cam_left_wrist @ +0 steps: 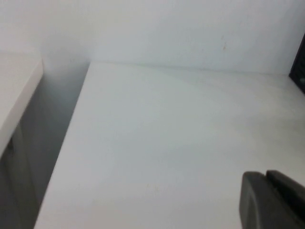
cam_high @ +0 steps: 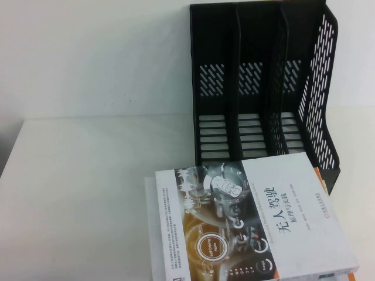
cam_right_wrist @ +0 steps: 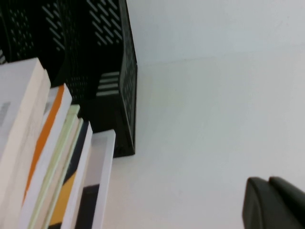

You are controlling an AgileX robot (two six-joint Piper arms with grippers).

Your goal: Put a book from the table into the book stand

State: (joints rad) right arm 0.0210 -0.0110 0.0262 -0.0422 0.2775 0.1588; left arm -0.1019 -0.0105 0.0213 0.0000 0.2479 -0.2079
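One white-and-brown paperback book (cam_high: 252, 219) tops your stack (cam_right_wrist: 45, 157) before one black three-compartment plastic book stand (cam_high: 263, 82).
Left gripper (cam_left_wrist: 274, 200) and right gripper (cam_right_wrist: 274, 202) hover over the white table (cam_high: 82, 193); both claws closed.

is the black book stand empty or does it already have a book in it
Empty. All three compartments of the book stand show bare slotted floors; the book lies on the stack in front. Both grippers are closed.

A plain white matte wall (cam_high: 88, 52) fills the background and meets the plain white flat tabletop (cam_high: 88, 193) along a soft horizontal line. Beside the tabletop's left edge lies a narrow shadowed grey gap (cam_left_wrist: 50, 133), and beyond it stands a second pale white flat-topped counter (cam_left_wrist: 14, 90) against the same wall. The light is even and diffuse, casting only faint shadows.
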